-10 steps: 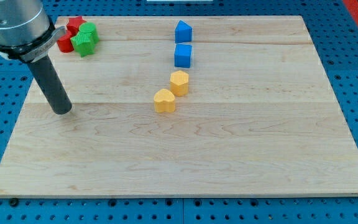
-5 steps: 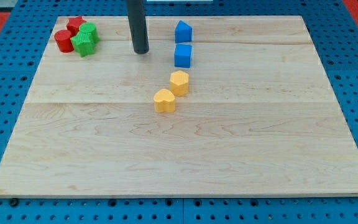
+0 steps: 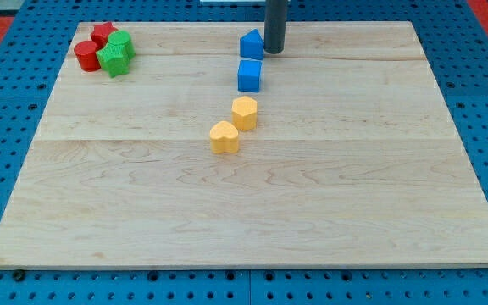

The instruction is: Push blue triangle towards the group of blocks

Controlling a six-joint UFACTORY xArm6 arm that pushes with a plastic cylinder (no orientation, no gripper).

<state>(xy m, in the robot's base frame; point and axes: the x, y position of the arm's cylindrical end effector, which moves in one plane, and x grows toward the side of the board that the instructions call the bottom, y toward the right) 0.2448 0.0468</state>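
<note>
Bench point(image 3: 354, 212), view's left to right, for you: red blocks point(image 3: 91, 47) and green blocks point(image 3: 117, 52) clustered top left; two yellow blocks point(image 3: 234, 124) mid-board; blue cube point(image 3: 249, 75) above them; blue triangle point(image 3: 250, 43) near top edge; my tip point(image 3: 274, 51) just beside its right. No pincer fitted, so no pincer state to tell.

Readable text: none could be made out anywhere in the view.
Counter point(image 3: 354, 212): its wood showed only grain, with no label, number or mark.
Blocks: their coloured faces carried no letters or signs.
Rod: its dark surface bore no brand or number.
</note>
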